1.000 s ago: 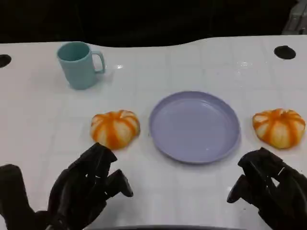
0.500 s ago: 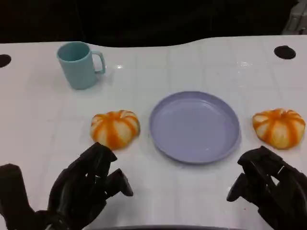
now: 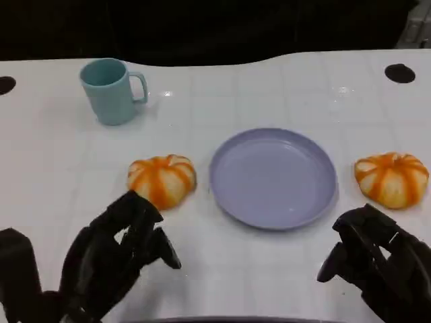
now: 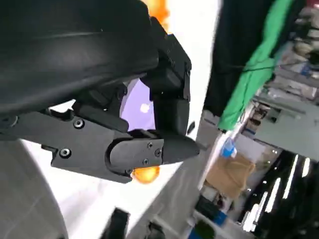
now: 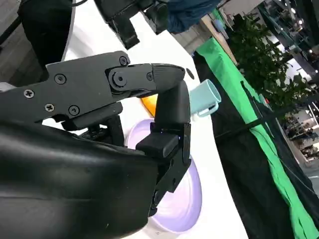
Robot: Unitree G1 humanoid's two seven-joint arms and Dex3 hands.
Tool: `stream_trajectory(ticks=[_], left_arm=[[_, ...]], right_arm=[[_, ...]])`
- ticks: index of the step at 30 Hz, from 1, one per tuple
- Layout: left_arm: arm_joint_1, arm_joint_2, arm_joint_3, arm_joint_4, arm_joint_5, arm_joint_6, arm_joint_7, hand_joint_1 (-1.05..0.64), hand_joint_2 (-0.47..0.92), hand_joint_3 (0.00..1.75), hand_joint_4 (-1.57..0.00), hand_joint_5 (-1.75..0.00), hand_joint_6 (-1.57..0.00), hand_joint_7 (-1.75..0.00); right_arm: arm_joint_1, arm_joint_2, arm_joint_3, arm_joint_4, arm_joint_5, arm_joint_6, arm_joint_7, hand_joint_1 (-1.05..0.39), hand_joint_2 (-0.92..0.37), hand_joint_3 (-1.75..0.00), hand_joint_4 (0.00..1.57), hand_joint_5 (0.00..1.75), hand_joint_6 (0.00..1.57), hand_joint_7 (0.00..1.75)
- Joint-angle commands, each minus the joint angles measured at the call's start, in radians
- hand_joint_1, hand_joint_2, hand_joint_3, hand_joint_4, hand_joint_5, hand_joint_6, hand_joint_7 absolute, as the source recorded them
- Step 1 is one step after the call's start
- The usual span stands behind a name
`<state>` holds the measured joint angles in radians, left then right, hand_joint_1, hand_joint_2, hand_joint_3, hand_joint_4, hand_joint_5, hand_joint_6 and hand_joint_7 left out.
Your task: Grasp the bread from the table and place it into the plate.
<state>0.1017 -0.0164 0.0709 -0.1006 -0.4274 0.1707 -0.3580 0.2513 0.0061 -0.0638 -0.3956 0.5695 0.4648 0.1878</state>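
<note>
**A:** Start at your left hand point(image 3: 118, 259). It grasps nothing, its fingers are nearly closed, and it hovers just short of the left bread point(image 3: 161, 180), which sits on the table point(image 3: 222, 94) directly ahead of its fingertips. What worries you there?

**B:** You could nudge the bun instead of catching it. It is rounded and looks smooth, so fingers coming in low from the near side may push it away from your hand, toward the mug point(image 3: 111, 90) standing well beyond it.

**A:** And moving right?

**B:** The plate point(image 3: 273, 177) lies just to the right of that bun, between your two hands, and it holds nothing. If you carry the bun low, I judge it could clip the near rim and shove the plate sideways.

**A:** The mug?

**B:** You cannot tell from here whether anything is inside it.

**A:** Your right hand point(image 3: 377, 266)?

**B:** Also holding nothing, fingers partly curled, raised near the table edge. The right bread point(image 3: 392, 178) rests just ahead of it, beside the plate's right side. Reaching with both hands at once risks crowding over the plate.
</note>
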Motion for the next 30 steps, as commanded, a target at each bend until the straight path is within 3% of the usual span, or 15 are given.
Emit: stream_trajectory(ticks=[1, 5, 7, 11, 13, 14, 16, 18, 20, 26, 30], left_arm=[[-0.020, 0.022, -0.027, 0.072, 0.127, -0.227, -0.025, -0.59, 0.92, 0.29, -0.61, -1.42, -0.66, -0.97], [-0.036, 0.043, -0.051, 0.112, 0.243, -0.381, 0.000, -0.57, 0.92, 0.14, -0.57, -1.19, -0.65, -0.66], [-0.045, 0.061, -0.058, 0.120, 0.302, -0.429, 0.016, -0.57, 0.92, 0.12, -0.56, -1.15, -0.64, -0.60], [-0.063, 0.107, -0.071, 0.120, 0.400, -0.482, 0.039, -0.46, 0.92, 0.06, -0.41, -0.90, -0.59, -0.32], [-0.064, 0.111, -0.074, 0.122, 0.407, -0.487, 0.044, -0.45, 0.92, 0.05, -0.39, -0.88, -0.59, -0.28], [-0.079, 0.147, -0.081, 0.105, 0.482, -0.488, 0.062, -0.45, 0.92, 0.05, -0.39, -0.88, -0.59, -0.27], [-0.098, 0.191, -0.091, 0.084, 0.581, -0.487, 0.087, -0.42, 0.89, 0.02, -0.22, -0.80, -0.50, -0.16], [-0.102, 0.201, -0.096, 0.079, 0.608, -0.486, 0.099, -0.41, 0.88, 0.02, -0.19, -0.79, -0.49, -0.13], [-0.130, 0.268, -0.117, 0.050, 0.741, -0.479, 0.117, -0.36, 0.83, 0.01, -0.10, -0.71, -0.43, -0.07], [-0.179, 0.362, -0.165, -0.011, 0.953, -0.426, 0.123, -0.27, 0.78, 0.00, -0.01, -0.55, -0.33, 0.00], [-0.191, 0.384, -0.185, -0.035, 1.015, -0.398, 0.128, -0.22, 0.74, 0.00, 0.00, -0.47, -0.32, 0.00]], right_arm=[[-0.006, -0.003, 0.004, 0.000, -0.012, -0.010, -0.007, -0.50, -0.92, -0.27, 0.59, 1.74, 0.53, 1.45], [-0.008, -0.001, 0.002, 0.001, -0.006, -0.011, -0.004, -0.50, -0.92, -0.27, 0.58, 1.74, 0.54, 1.44], [-0.010, -0.004, 0.003, 0.003, -0.011, -0.015, -0.001, -0.50, -0.92, -0.27, 0.58, 1.74, 0.54, 1.43], [-0.013, -0.005, 0.001, 0.005, -0.009, -0.012, 0.000, -0.50, -0.92, -0.28, 0.58, 1.74, 0.54, 1.43], [-0.013, -0.005, 0.000, 0.005, -0.008, -0.011, 0.000, -0.50, -0.92, -0.28, 0.58, 1.74, 0.54, 1.43], [-0.013, -0.004, -0.002, 0.003, -0.007, -0.007, -0.004, -0.50, -0.92, -0.28, 0.58, 1.74, 0.54, 1.42], [-0.013, -0.004, -0.003, 0.000, -0.005, -0.002, -0.009, -0.50, -0.92, -0.27, 0.58, 1.74, 0.54, 1.42], [-0.013, -0.004, -0.004, 0.000, -0.005, -0.001, -0.010, -0.50, -0.92, -0.27, 0.58, 1.74, 0.54, 1.42], [-0.013, -0.004, -0.006, 0.001, -0.003, 0.000, -0.010, -0.50, -0.92, -0.27, 0.58, 1.74, 0.54, 1.42], [-0.016, -0.007, -0.008, 0.004, -0.003, 0.002, -0.010, -0.49, -0.92, -0.28, 0.57, 1.74, 0.53, 1.43], [-0.018, -0.007, -0.010, 0.006, -0.001, 0.005, -0.010, -0.50, -0.92, -0.27, 0.57, 1.74, 0.52, 1.43]])
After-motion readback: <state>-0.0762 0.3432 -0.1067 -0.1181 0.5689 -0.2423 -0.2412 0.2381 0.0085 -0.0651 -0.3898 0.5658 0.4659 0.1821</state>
